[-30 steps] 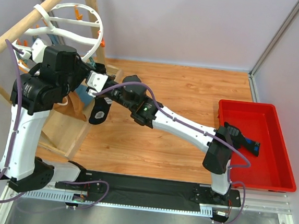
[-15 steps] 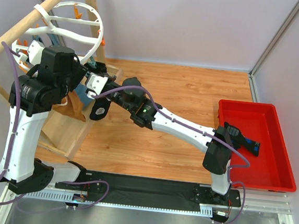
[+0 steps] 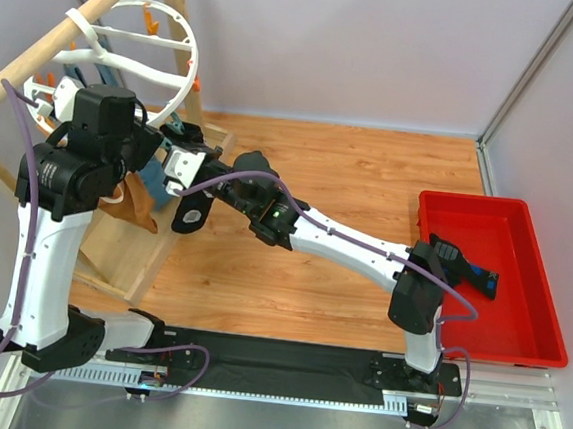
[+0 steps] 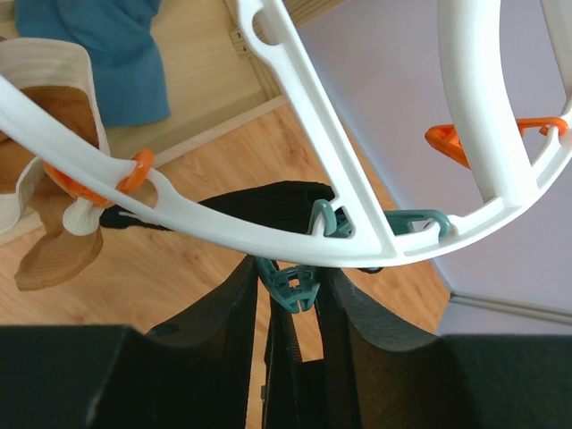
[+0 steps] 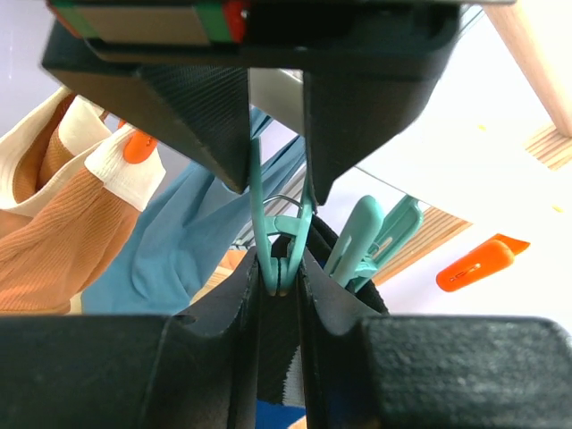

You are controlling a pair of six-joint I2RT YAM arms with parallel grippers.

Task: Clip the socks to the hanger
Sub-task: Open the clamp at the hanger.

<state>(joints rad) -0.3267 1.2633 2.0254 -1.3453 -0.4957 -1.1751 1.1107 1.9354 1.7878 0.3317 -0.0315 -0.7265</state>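
Two black ankle socks show from above: the first sock (image 3: 190, 213) dangles where the arms meet, claws hidden; the second sock (image 3: 460, 262) lies in the red plastic tray (image 3: 520, 295). The left arm has leaned leftward since a second ago.

Left wrist: we see the left gripper (image 4: 290, 273) squeezing one teal plastic clip (image 4: 295, 288) of two on the round white plastic ring hanger (image 4: 469, 80).

Right wrist: the right gripper (image 5: 279, 264) pinches the first sock's barely visible edge.

The hanger (image 3: 191, 71) hangs on a rail (image 3: 18, 76) at the far left of the desk (image 3: 350, 180); the tray (image 3: 547, 333) lies at the right edge, one sock (image 3: 480, 279) in it

hanger (image 3: 82, 28): lower rim behind left arm (image 3: 64, 170) | black sock (image 3: 483, 282): partly behind right arm (image 3: 416, 286)
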